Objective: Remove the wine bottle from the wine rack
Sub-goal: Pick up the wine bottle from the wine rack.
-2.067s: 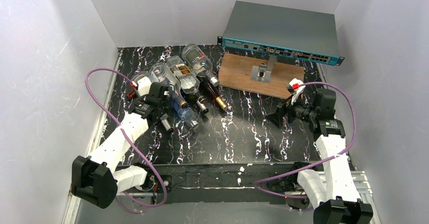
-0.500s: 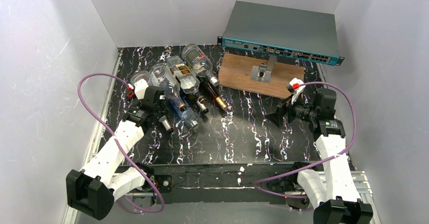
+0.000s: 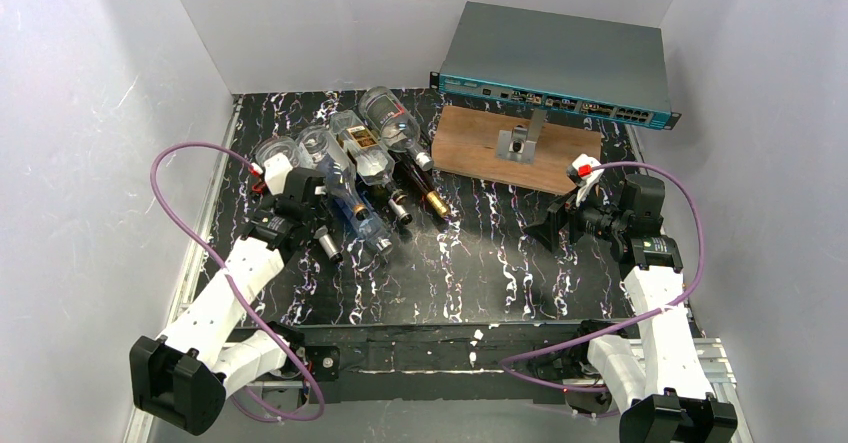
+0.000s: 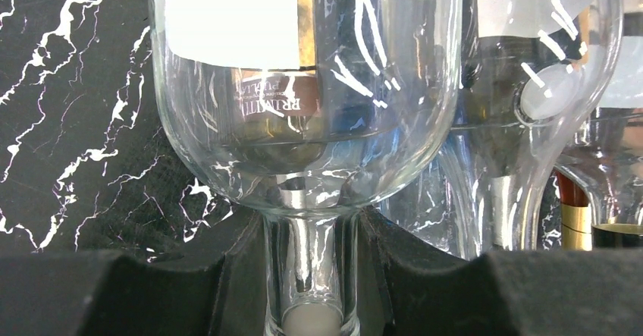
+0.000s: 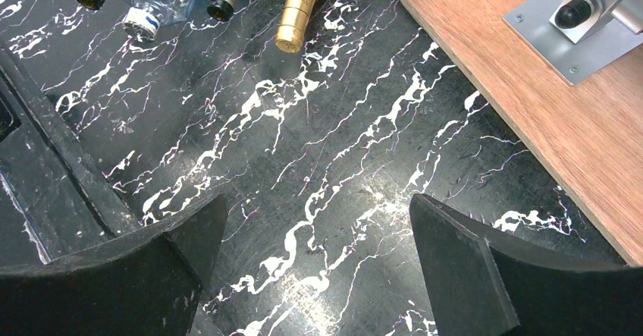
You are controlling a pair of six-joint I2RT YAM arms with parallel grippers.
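Observation:
Several bottles lie side by side at the back left. The wine rack under them is hidden by the glass. The leftmost one, a clear wine bottle [image 3: 278, 155] with a white label, has its neck between the black fingers [image 4: 189, 283] of my left gripper [image 3: 300, 191]. Up close, its round shoulder [image 4: 303, 86] fills the left wrist view and my left gripper [image 4: 311, 233] is shut on the neck. My right gripper [image 3: 550, 231] hangs open over the black marbled tabletop [image 5: 326, 146], right of the bottles. In the right wrist view nothing lies between the jaws of my right gripper [image 5: 315, 237].
A brown wooden board [image 3: 470, 148] carrying a metal bracket [image 3: 520, 143] lies at the back right, with a grey network switch [image 3: 560, 63] behind it. White walls close in three sides. A gold-capped dark bottle neck [image 5: 296, 17] points toward the right gripper.
Since the earliest frame my left arm has swung a little to the left, the clear bottle's neck still in its grip. Over the last half second it barely shifts. The right arm stays still.

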